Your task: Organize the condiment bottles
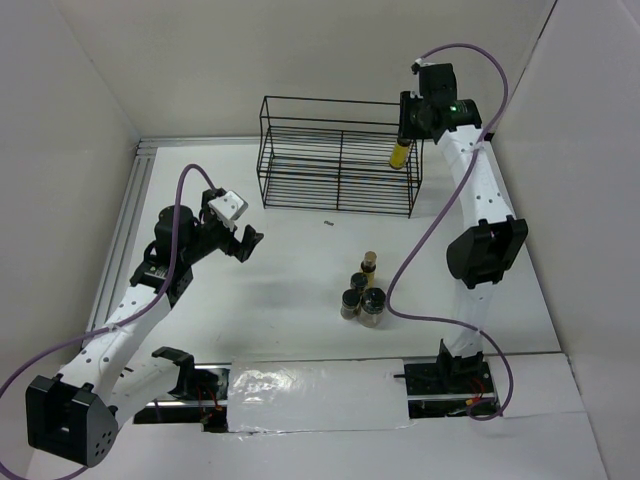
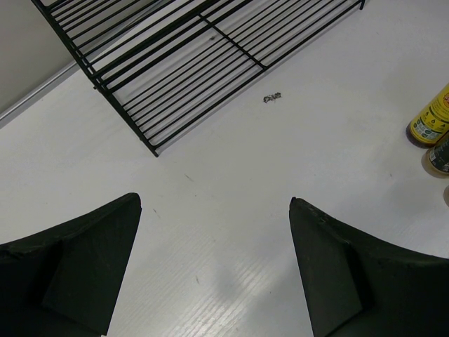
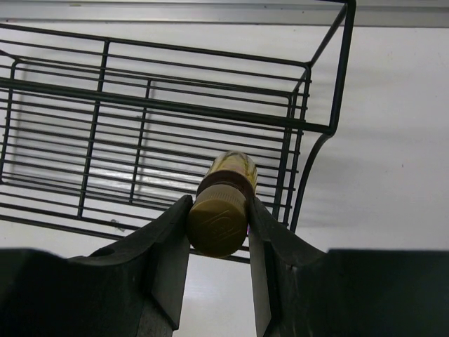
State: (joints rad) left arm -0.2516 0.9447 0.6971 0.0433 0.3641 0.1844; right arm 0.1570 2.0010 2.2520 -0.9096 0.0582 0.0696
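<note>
Four small condiment bottles (image 1: 362, 293), three dark-lidded and one yellow, stand clustered, unsorted, mid-way across the white table (image 1: 290, 330). Well to their left, the left gripper (image 1: 245, 243) hangs wide open, empty. At the far edge the right gripper (image 1: 410, 128) clamps a slim yellow tan-capped bottle (image 1: 399, 153) over the right end of the seemingly empty black wire rack (image 1: 340, 160).

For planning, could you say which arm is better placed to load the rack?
Right: right end effector holds a slim yellow tan-capped bottle by the black wire rack; left end effector is empty.

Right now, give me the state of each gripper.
Left gripper: open, holding nothing.
Right gripper: shut on the slim yellow-filled bottle with a tan cap.
</note>
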